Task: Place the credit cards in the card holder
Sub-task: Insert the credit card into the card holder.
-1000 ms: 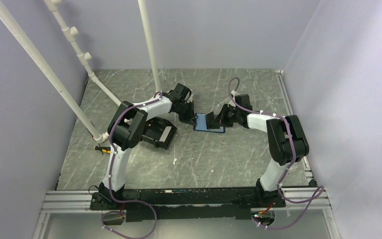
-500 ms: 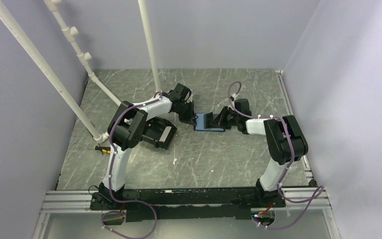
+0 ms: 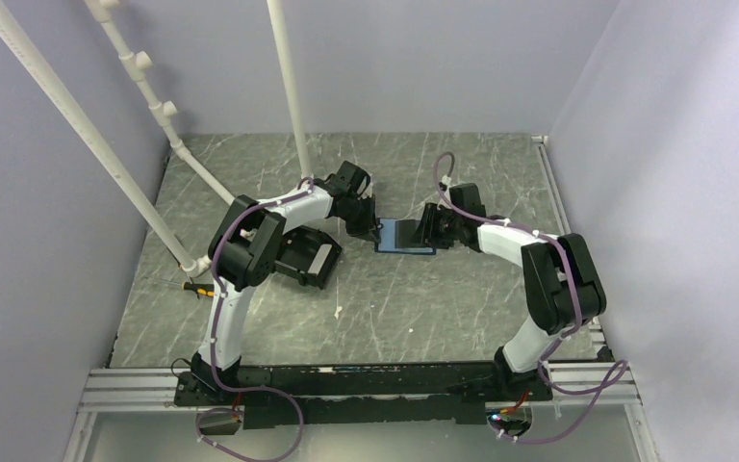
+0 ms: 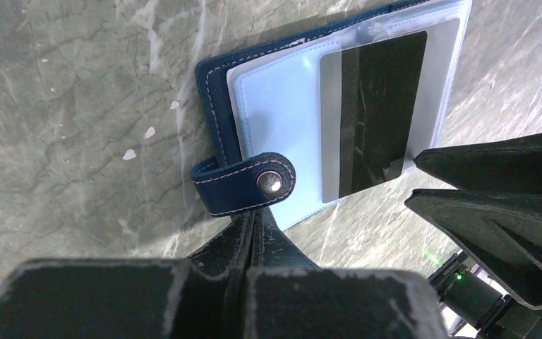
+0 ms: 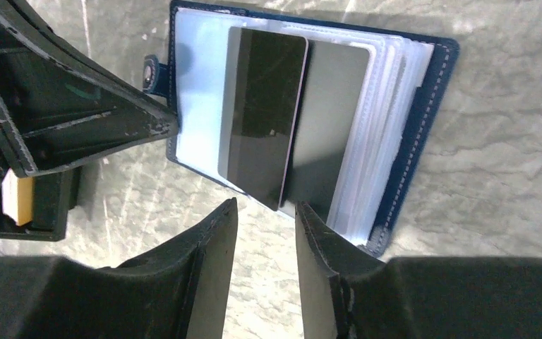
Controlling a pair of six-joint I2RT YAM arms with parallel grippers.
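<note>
My left jaws are pinched shut on the open card holder (image 4: 213, 106); my right jaws are slightly parted, empty, facing a credit card (image 5: 265, 113).

The card holder (image 3: 402, 239) lies between left fingers (image 4: 272, 248) and right fingers (image 5: 210, 248), a credit card (image 5: 265, 116) within its edges.

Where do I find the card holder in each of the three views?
Top external: card holder in the middle of the picture.
Left wrist: card holder from upper middle to the right, open.
Right wrist: card holder at top middle, open.
Shared landmark: snap tab, visible in both wrist views only.
</note>
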